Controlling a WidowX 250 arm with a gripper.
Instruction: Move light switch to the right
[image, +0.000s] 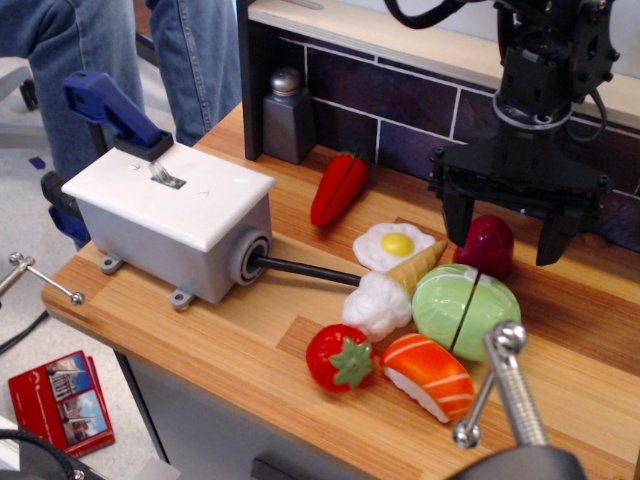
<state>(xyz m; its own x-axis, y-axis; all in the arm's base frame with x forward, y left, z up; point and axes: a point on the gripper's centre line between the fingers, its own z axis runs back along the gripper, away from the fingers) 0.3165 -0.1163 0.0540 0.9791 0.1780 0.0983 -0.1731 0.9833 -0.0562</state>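
The light switch is a small silvery toggle lever sticking out of a white plate on a grey box at the left of the wooden counter. A black cable runs out of the box's right end. My black gripper hangs at the right, far from the switch, above a dark red toy. Its two fingers are spread wide and hold nothing.
A blue clamp handle stands just behind the box. Toy foods lie mid-counter: red pepper, fried egg, green cabbage, strawberry, salmon sushi. A grey shaker stands at the tiled back wall. A person's legs stand behind.
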